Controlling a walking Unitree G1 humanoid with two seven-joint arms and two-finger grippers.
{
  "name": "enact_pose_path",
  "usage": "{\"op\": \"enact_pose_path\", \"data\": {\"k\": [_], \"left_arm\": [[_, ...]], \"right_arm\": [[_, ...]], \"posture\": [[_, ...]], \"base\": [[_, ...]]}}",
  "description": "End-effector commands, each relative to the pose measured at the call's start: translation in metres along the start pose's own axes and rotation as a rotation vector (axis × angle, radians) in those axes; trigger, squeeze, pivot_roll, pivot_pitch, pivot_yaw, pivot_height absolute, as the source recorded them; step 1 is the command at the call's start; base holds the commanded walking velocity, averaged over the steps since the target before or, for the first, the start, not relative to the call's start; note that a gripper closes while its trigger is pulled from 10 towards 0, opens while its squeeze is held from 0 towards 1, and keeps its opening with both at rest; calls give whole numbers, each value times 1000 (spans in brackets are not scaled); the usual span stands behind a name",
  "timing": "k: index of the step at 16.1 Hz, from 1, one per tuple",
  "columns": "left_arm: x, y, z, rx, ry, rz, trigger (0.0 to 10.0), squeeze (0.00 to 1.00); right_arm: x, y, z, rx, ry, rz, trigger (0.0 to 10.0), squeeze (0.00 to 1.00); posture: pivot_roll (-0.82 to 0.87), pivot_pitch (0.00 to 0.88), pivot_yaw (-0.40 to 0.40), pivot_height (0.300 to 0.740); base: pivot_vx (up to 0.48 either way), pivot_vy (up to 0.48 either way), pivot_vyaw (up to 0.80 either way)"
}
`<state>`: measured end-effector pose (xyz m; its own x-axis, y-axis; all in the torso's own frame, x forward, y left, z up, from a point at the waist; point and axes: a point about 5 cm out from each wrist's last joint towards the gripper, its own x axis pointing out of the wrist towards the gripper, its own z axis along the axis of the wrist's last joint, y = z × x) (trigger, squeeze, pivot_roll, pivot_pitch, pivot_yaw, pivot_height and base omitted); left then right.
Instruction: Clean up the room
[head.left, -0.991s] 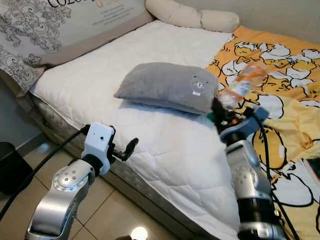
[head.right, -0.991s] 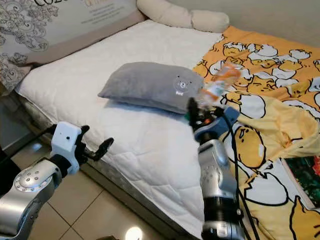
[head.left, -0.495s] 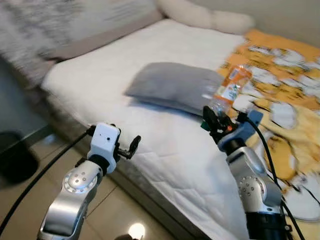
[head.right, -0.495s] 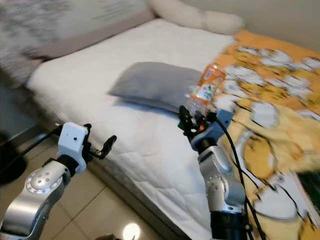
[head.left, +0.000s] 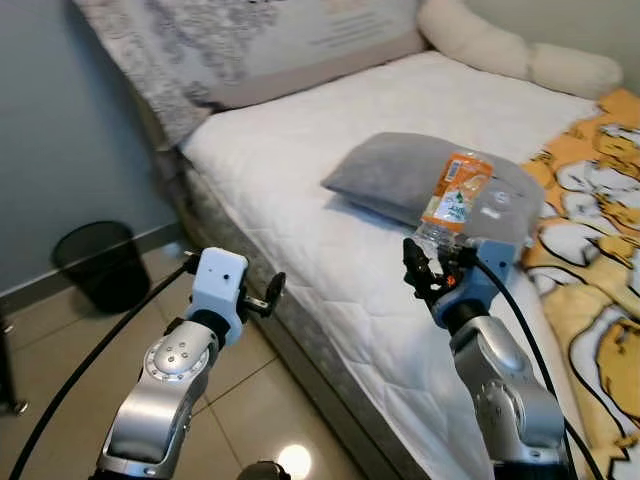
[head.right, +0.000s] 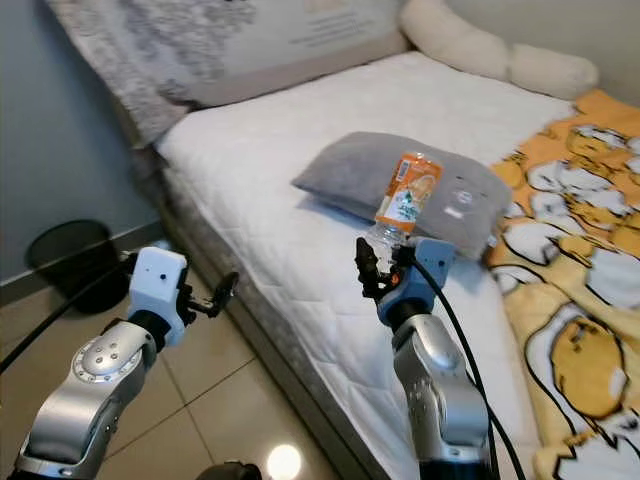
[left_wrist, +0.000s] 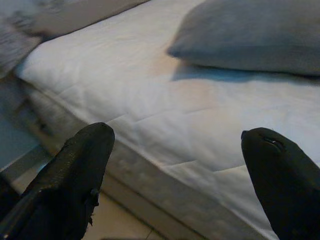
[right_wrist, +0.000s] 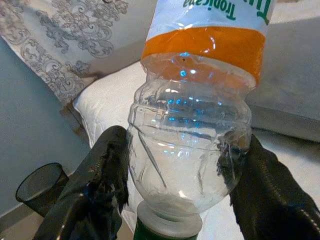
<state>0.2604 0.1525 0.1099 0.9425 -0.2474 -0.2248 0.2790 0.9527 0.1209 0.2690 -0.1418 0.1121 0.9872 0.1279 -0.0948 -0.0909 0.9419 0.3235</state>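
My right gripper (head.left: 432, 262) is shut on an empty clear plastic bottle (head.left: 451, 199) with an orange label, held cap-down above the white mattress (head.left: 300, 190). In the right wrist view the two black fingers (right_wrist: 100, 185) press the crumpled bottle (right_wrist: 192, 145) near its green cap. My left gripper (head.left: 268, 294) hovers over the floor beside the bed's edge, open with nothing between its fingers (left_wrist: 80, 175). A black waste bin (head.left: 100, 262) stands on the floor by the blue wall at the left.
A grey pillow (head.left: 400, 175) lies on the mattress just behind the bottle. A yellow cartoon blanket (head.left: 600, 260) covers the bed's right side. A patterned cushion (head.left: 250, 45) and a cream bolster (head.left: 520, 55) lean at the head. Tiled floor (head.left: 60, 350) spreads left of the bed.
The whole view has swung left, bringing the blue wall and black bin into sight. My right gripper has tipped the bottle more upright and carries it along; the left arm has shifted and turned a little.
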Motion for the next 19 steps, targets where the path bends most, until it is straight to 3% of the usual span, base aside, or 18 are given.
{"op": "enact_pose_path", "data": {"k": [1,3,5,7,8,10,12,15,19], "left_arm": [[-2,9,-4,12,15,44,10000,0],[-6,20,-5,-72,8,116,10000,0],[-9,17,-6,-83,18,81,10000,0],[-10,29,-11,-37,25,182,10000,0],[-17,35,-12,-37,32,219,10000,0],[-12,35,-4,47,8,183,10000,0],[-9,35,-1,19,4,159,10000,0],[-1,35,1,16,0,139,10000,0],[12,36,11,55,-33,130,10000,0]], "right_arm": [[-3,-2,0,-9,-14,-29,10000,0],[-10,-20,-6,-19,5,-139,10000,0],[-10,-12,-3,-86,25,-66,10000,0],[-8,-16,-2,-96,34,-60,10000,0],[-9,-24,-6,-98,51,-83,10000,0],[-10,-30,-5,-90,51,-100,10000,0],[-10,-40,-1,-67,45,-153,10000,0],[-2,-30,1,-92,53,-90,10000,0],[9,-34,5,-105,52,-84,10000,0]], "posture": [[-29,0,15,740],[-37,0,25,740],[-51,0,18,740],[-18,0,-11,740],[4,0,-28,740],[22,0,-41,740],[-12,0,-37,740],[-18,0,-44,740],[8,0,-65,740]], "base": [[0,0,800],[0,0,800],[0,0,800],[0,0,800],[0,0,800],[0,0,800],[0,0,800],[0,0,800],[0,0,800]]}}
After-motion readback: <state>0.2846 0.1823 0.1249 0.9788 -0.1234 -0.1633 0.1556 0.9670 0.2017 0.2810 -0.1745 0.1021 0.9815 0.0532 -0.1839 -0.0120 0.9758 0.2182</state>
